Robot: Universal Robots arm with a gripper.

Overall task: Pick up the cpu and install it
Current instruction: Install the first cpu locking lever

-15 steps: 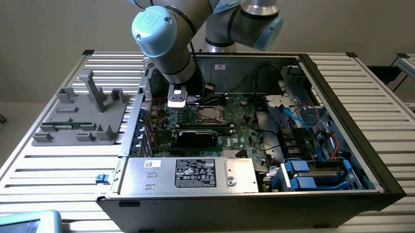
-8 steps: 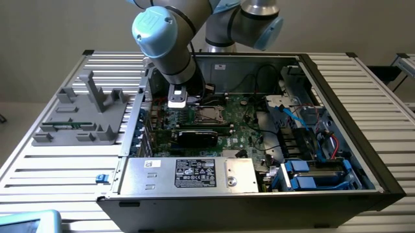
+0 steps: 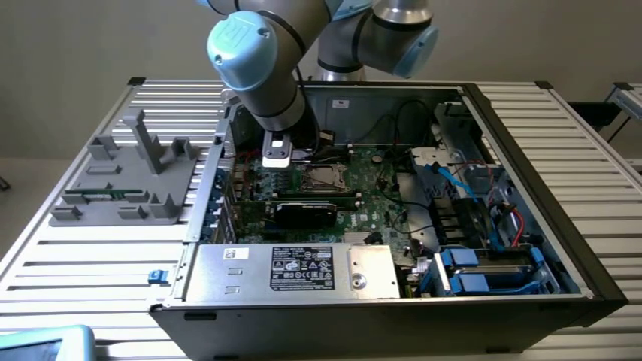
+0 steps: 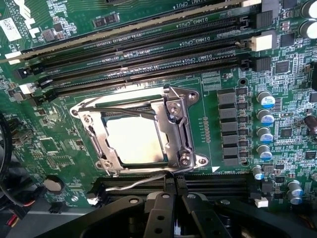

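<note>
Open computer case (image 3: 561, 218) lying on a slatted metal table (image 3: 101, 263), robot arm (image 3: 266, 68) reaching down into it from above. Gripper (image 3: 278, 160) low over the green motherboard (image 3: 371, 203), just to the exterior view's left of the processor socket (image 3: 323, 179). Fingers (image 4: 166, 213) pressed together, nothing pinched between them; in the wrist view, dark finger bodies meeting at the frame's edge, tips apart from the socket.

CPU (image 4: 132, 140) seated flat inside the socket, pale shiny top catching glare, framed by the silver metal load plate (image 4: 181, 124). Thin wire lever (image 4: 143, 179) running along the socket's near side. Rows of long black memory slots (image 4: 148, 54) beyond the socket, one module fitted. Column of small capacitors (image 4: 265, 126) off to one side.

Silver labelled power supply box (image 3: 291, 269) at the case's near edge. Black card (image 3: 306, 213) standing between power supply and socket. Blue drive brackets (image 3: 476, 274) toward the exterior view's right. Grey plastic fixture (image 3: 131, 180) on the table to the exterior view's left of the case.
</note>
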